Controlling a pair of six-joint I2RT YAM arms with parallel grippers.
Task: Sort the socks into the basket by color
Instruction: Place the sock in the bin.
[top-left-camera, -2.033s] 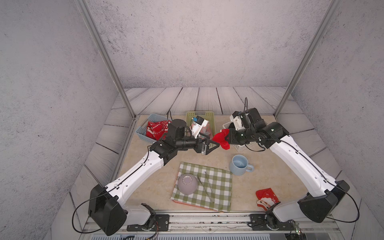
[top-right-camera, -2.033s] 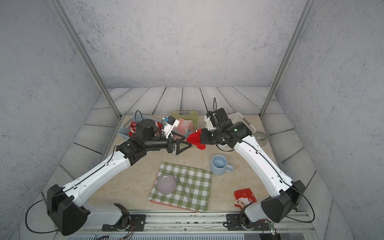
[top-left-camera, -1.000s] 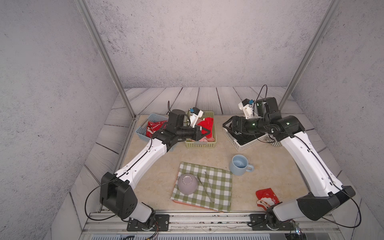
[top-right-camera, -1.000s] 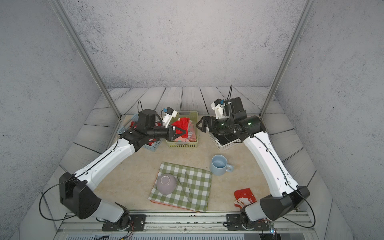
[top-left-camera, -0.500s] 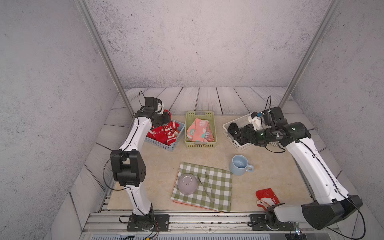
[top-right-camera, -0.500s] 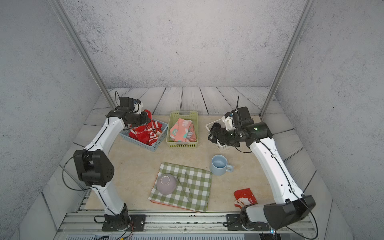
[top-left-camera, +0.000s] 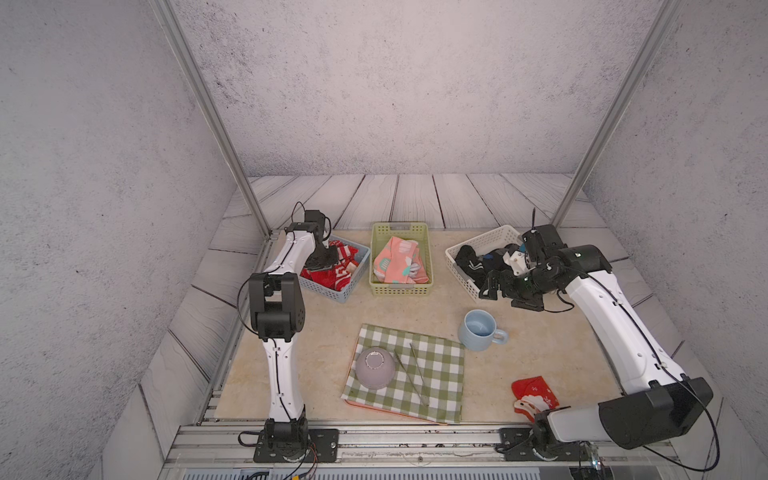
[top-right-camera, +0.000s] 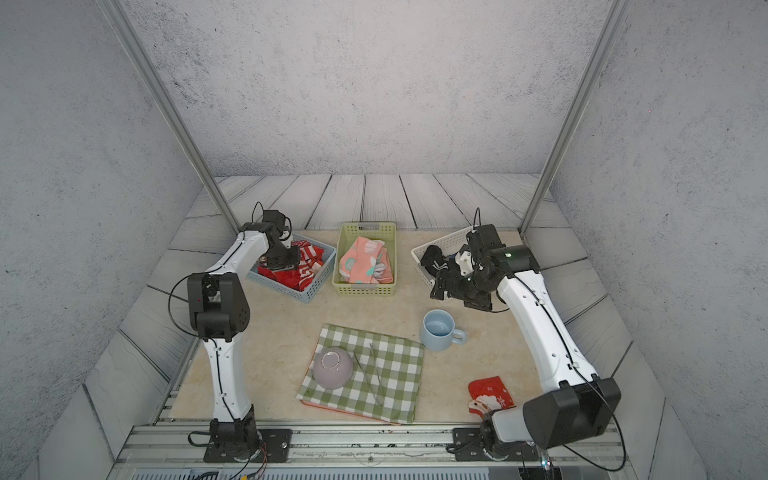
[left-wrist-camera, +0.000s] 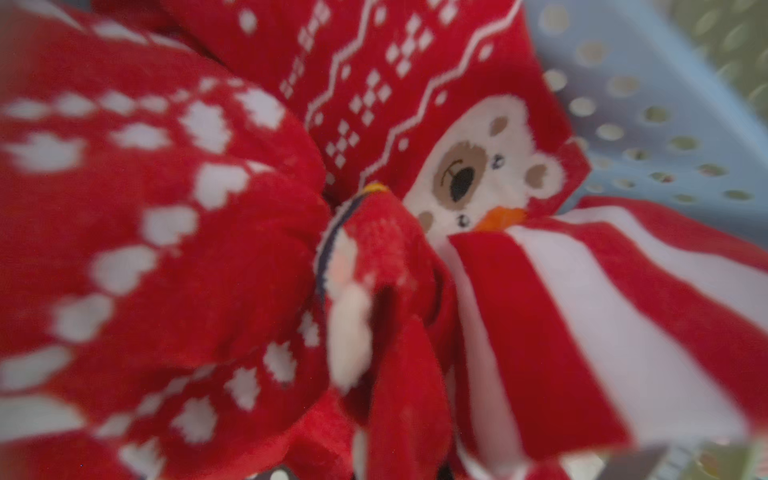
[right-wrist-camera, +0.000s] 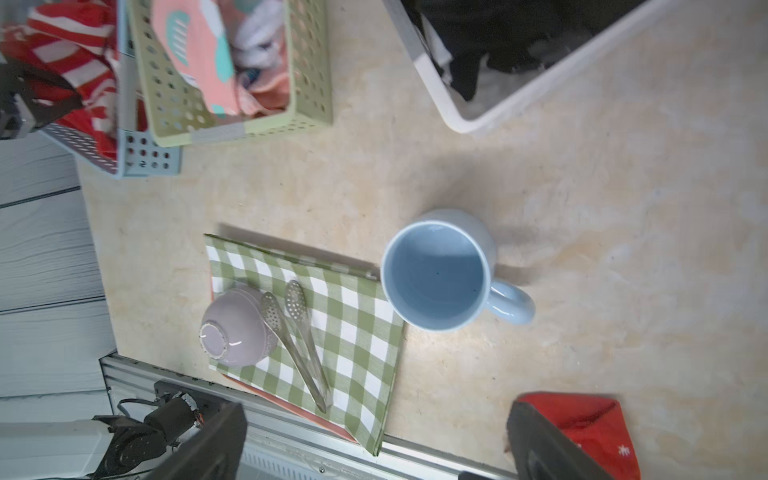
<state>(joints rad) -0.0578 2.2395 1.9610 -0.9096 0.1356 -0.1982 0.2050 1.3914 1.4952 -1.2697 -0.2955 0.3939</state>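
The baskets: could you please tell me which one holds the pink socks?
The green basket, the middle one, holds the pink socks; the blue basket beside it has red socks, and the white basket has black socks.

On my end I'm looking at rough grey walls (top-left-camera: 395, 83) on three sides, pale plank floor (top-left-camera: 415, 199) round a beige tabletop (top-left-camera: 324, 320), two slanted aluminium posts (top-left-camera: 208, 112), a metal rail (top-left-camera: 415, 436) up front. Light's soft, even.
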